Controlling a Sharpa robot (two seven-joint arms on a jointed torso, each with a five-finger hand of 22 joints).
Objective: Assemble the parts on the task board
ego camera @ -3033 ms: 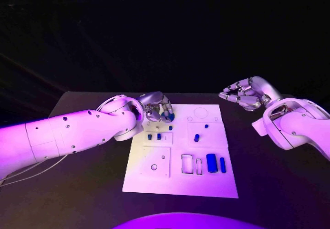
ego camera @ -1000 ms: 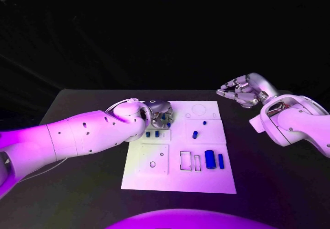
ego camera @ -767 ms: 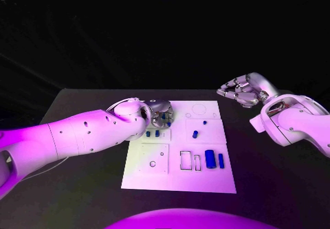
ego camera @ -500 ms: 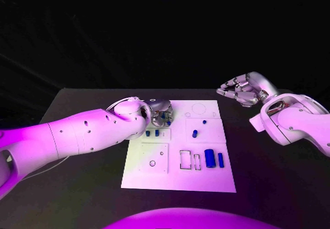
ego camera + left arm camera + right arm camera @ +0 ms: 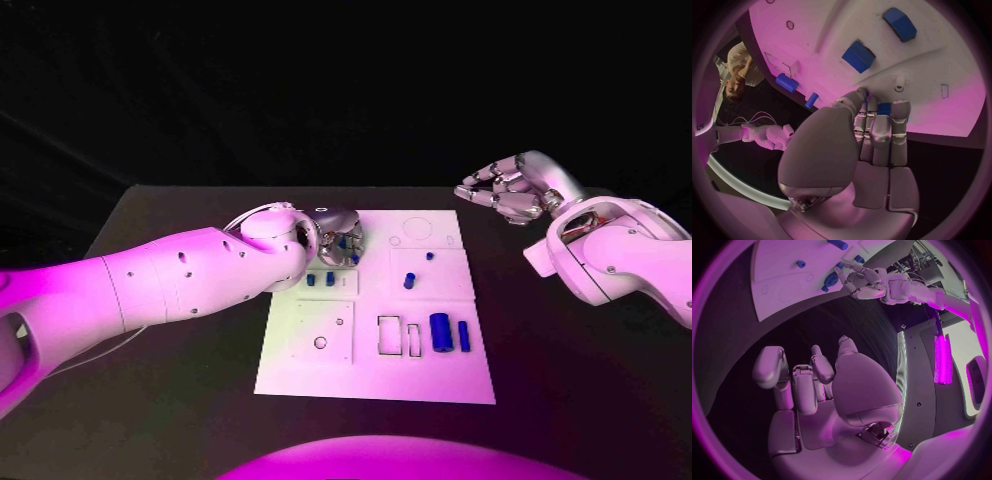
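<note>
The white task board (image 5: 378, 372) lies in the middle of the table. My left hand (image 5: 340, 238) is down on its far left corner. In the left wrist view its fingertips (image 5: 900, 107) touch the board (image 5: 948, 75) and pinch a small blue part (image 5: 884, 108). Two short blue parts (image 5: 320, 280) stand just in front of that hand. A blue peg (image 5: 410, 281) and a smaller one (image 5: 428, 256) sit in the right panel. Two long blue parts (image 5: 450, 333) lie by the slots at the near right. My right hand (image 5: 508, 194) hangs off the board's far right, fingers curled on nothing.
My left arm (image 5: 159, 285) slants over the table's left half up to the board's edge. My right arm (image 5: 613, 260) covers the table's right side. The board's near half (image 5: 325, 345) holds a panel with a small ring and several outlined slots.
Since three seconds ago the camera has shifted a little and my left hand has settled lower onto the board's far left corner. Over the last second nothing has visibly moved.
</note>
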